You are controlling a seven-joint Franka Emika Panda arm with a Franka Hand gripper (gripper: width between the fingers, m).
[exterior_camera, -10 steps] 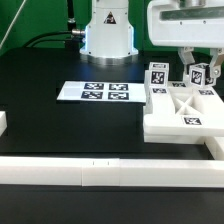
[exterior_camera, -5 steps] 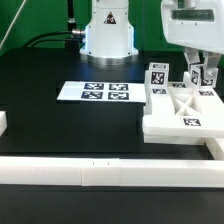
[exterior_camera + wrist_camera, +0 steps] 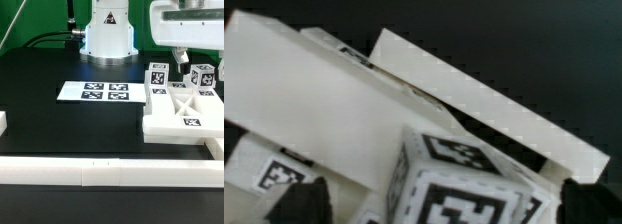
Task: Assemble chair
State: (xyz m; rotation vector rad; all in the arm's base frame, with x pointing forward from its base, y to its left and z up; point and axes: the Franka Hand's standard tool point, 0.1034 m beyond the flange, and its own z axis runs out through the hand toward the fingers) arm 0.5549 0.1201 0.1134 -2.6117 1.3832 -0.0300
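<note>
White plastic makes up the chair [image 3: 180, 108], a blocky assembly that sits on the black table [image 3: 60, 125] at the exterior view's right, just behind the long border rail [image 3: 110, 171] running along the near edge. Its flat base carries an X-braced frame and a small square tag on the front face. Two cube-ended pegs stand upright at its back, each with a black-and-white tag: one peg [image 3: 157, 75] on the exterior view's left, the other peg [image 3: 203, 76] on the right. A second ago the gripper [image 3: 196, 62] was clamped around the right peg; now it has opened in place around it, its jaws spread wide and holding nothing. Farther left, the marker board [image 3: 94, 92] lies flat, unchanged, with the robot's base [image 3: 108, 35] behind it.
</note>
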